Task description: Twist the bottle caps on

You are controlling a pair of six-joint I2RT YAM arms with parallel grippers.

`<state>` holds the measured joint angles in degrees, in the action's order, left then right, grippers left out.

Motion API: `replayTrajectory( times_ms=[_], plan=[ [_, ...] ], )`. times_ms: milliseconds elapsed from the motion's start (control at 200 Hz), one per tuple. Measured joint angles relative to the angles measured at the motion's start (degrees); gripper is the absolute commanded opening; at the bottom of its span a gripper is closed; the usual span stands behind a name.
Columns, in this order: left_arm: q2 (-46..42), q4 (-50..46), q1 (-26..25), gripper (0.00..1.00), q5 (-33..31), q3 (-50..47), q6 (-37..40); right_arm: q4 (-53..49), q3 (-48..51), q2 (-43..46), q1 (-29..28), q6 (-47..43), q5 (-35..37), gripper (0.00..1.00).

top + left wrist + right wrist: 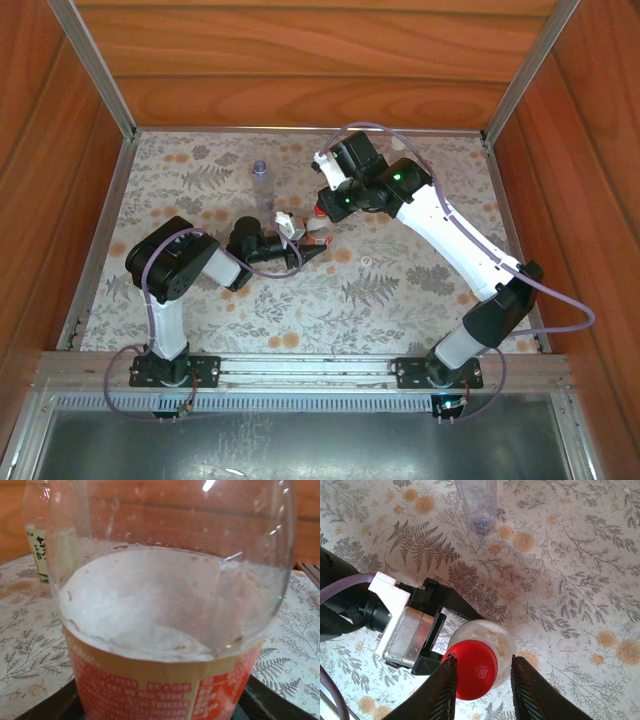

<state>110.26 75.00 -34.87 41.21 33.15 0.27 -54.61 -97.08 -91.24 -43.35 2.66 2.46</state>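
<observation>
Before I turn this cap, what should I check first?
1. The left pincer clamps the bottle: ok.
2. The red cap sits on the bottle's mouth: ok.
3. The right pincer straddles the cap: ok.
4. Both its fingers press the cap: cannot tell.
5. The cap's threads are engaged: cannot tell.
6. The bluish bottle stands apart from both arms: ok.

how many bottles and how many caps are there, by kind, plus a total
bottles: 3 (red-label, yellow-green-label, bluish)
caps: 1 (red cap)
total: 4
white speck on the table: too small to call, not counted
</observation>
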Motion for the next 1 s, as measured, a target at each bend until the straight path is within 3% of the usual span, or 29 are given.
replayTrajectory(
  times_ms=[225,650,1000],
  plan=[
    [0.0,0.0,0.0,0.56,0.1,0.0,0.0,0.1,-0.2,0.0,0.3,0.5,-0.1,0.43],
    [0.0,0.0,0.0,0.56,0.1,0.0,-0.1,0.5,-0.3,-0.4,1.2,0.7,-1.5,0.30],
    [0.0,0.0,0.0,0.56,0.1,0.0,-0.1,0.5,-0.3,-0.4,1.4,0.7,-3.1,0.30]
  ],
)
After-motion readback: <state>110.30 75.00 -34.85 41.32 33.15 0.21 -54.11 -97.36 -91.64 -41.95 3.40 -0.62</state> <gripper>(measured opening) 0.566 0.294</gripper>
